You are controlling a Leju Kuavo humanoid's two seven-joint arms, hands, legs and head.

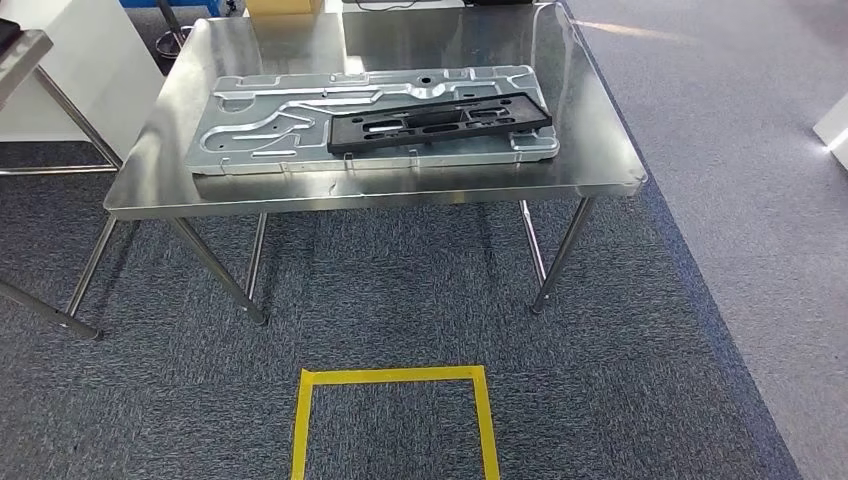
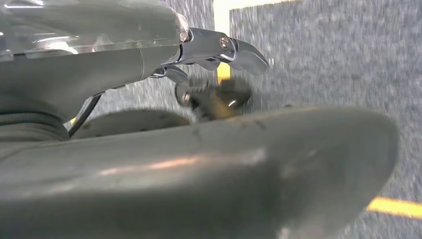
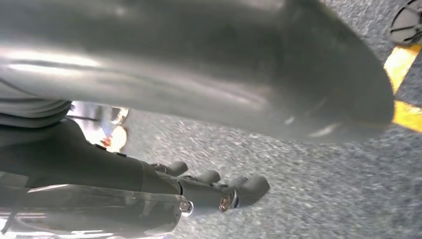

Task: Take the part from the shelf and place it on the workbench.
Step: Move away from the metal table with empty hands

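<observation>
On the steel workbench lies a large silver stamped metal panel. A long black plastic part rests flat on the panel's right half. In the left wrist view, my left hand hangs over the grey carpet with its thick thumb in front and its fingers apart from it, holding nothing. My right hand in the right wrist view also hangs over the carpet, its dark fingers stretched out away from the thumb with nothing between them.
A yellow tape square marks the carpet in front of the workbench. Another steel table with slanted legs stands at the left, beside a white cabinet. Lighter grey floor runs along the right.
</observation>
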